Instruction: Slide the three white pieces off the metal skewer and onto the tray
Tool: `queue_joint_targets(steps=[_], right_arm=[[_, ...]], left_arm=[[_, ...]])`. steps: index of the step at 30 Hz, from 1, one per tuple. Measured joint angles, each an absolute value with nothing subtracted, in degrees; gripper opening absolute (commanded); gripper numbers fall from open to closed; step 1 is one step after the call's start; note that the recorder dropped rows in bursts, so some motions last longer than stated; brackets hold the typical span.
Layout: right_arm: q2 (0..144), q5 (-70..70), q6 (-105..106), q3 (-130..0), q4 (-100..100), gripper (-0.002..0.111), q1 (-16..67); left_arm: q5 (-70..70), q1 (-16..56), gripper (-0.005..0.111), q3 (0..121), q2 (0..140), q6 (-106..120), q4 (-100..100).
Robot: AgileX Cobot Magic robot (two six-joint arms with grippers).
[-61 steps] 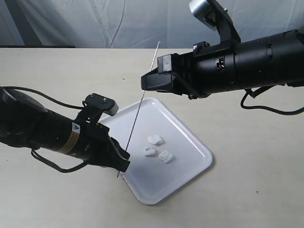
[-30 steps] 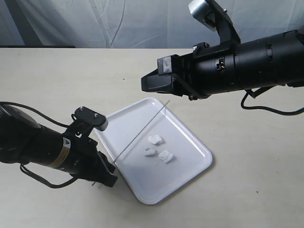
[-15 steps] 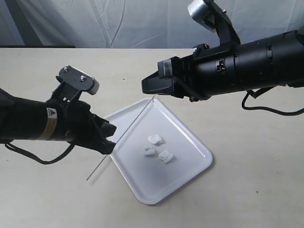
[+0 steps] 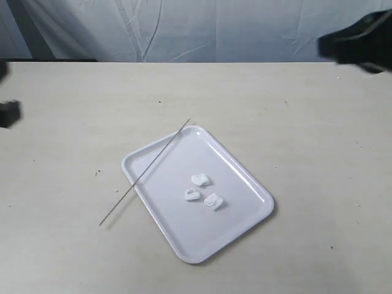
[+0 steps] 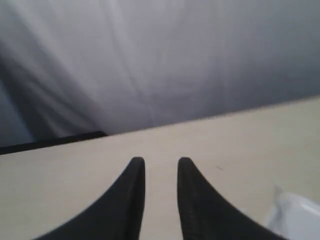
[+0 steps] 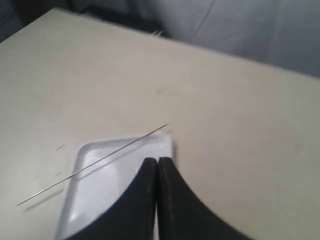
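Lying across a corner of the flat white plastic tray (image 4: 184,245): the thin grey metal skewer (image 4: 144,172)

The left gripper (image 5: 161,165) has its jaws a little apart, holding nothing. The right gripper (image 6: 158,162) is pressed tight together, empty too. Three small soft white lumps (image 4: 193,195) sit near the tray's middle. Wide beige table (image 4: 306,135) lies all around.

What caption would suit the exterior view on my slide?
Three white pieces lie on the tray, and the bare metal skewer rests across its rim and onto the table.
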State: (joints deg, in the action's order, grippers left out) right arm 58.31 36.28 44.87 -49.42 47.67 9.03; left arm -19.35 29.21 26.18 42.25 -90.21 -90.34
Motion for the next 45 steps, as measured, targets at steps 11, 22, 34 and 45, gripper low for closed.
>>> queue_joint_targets(steps=[11,22,34,45], right_arm=[[36.42,13.65,43.17,-38.86,58.95,-0.001,3.04],[21.81,7.88,43.06,-21.38,65.18,-0.001,2.94],[21.57,3.7,43.06,-9.88,66.83,-0.001,2.94],[21.57,2.11,43.06,-9.76,66.69,-0.001,2.94]], left_arm=[[-40.01,29.21,0.02,25.64,16.28,-74.7,-73.9],[-47.52,29.21,0.02,25.46,11.04,-68.72,-68.5],[-31.9,29.21,0.0,16.0,11.04,-69.1,-67.25],[-35.84,29.21,0.0,15.57,11.04,-75.59,-66.5]])
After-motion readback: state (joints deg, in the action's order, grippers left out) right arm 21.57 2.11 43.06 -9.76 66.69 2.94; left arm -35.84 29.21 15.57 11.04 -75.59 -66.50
